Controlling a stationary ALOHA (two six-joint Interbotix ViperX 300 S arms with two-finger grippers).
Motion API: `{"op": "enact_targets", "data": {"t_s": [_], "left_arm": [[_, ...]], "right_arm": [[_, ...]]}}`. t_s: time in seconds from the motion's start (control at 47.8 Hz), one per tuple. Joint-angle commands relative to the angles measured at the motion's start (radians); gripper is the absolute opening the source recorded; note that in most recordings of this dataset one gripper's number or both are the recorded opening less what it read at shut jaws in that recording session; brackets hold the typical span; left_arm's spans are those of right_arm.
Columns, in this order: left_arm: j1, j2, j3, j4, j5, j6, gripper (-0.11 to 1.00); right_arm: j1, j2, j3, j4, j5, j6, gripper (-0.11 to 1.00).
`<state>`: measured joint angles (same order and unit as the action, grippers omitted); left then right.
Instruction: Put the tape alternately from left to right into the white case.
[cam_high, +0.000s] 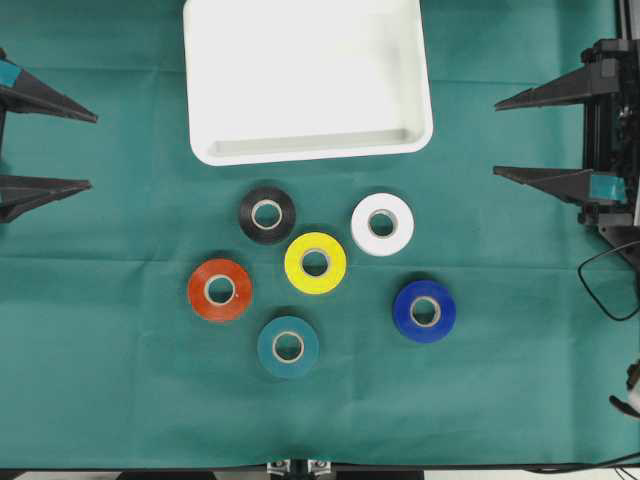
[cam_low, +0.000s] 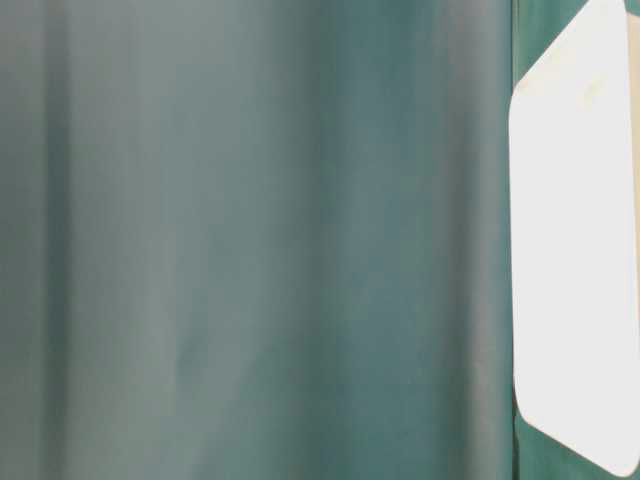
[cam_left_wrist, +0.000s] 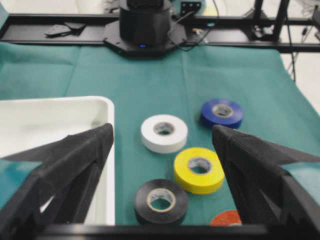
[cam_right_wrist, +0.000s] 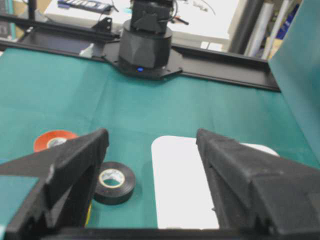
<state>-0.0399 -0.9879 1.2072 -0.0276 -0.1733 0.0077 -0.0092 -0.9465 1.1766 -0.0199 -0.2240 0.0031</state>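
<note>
Six rolls of tape lie flat on the green cloth covering the tabletop, in a loose cluster just below the white case in the overhead view. The black roll is nearest the case, slightly left of centre; the white roll sits to its right. The yellow roll lies between and just nearer than those two, very close to the black one. The orange-red roll is farthest left, the teal roll is nearest the front edge, and the blue roll is farthest right. None of them is inside the case, which holds nothing and reaches the far edge of the overhead view.

The left hand is at the left edge, its two black fingers spread apart and holding nothing. The right hand is at the right edge, fingers likewise wide apart and holding nothing. Both hands are well apart from the rolls. A black cable loops on the cloth at the right edge.
</note>
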Motion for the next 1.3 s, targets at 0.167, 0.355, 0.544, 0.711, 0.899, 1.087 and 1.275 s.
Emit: {"op": "enact_targets", "data": {"t_s": [0.167,0.355,0.544,0.711,0.899,1.087,1.275], "left_arm": [[-0.003,0.009,-0.023,0.000,0.021,-0.002,0.55],[-0.003,0.031,-0.057,-0.002,0.129,-0.011,0.55],[-0.003,0.094,-0.095,-0.002,0.183,-0.009,0.55],[-0.003,0.167,-0.110,-0.003,0.198,-0.012,0.55],[0.002,0.255,-0.158,-0.003,0.282,-0.035,0.54],[0.009,0.334,-0.196,-0.003,0.336,-0.044,0.54],[0.012,0.419,-0.225,-0.003,0.348,-0.044,0.54]], "right_arm": [[-0.002,0.008,-0.031,0.008,-0.002,0.008,0.82],[-0.005,0.038,-0.058,0.014,0.091,0.055,0.82],[-0.017,0.103,-0.100,0.012,0.190,0.080,0.81],[-0.034,0.164,-0.135,0.011,0.229,0.080,0.82],[-0.049,0.216,-0.179,0.011,0.327,0.080,0.82],[-0.051,0.279,-0.199,0.011,0.345,0.080,0.81],[-0.052,0.370,-0.238,0.011,0.360,0.080,0.81]]}}
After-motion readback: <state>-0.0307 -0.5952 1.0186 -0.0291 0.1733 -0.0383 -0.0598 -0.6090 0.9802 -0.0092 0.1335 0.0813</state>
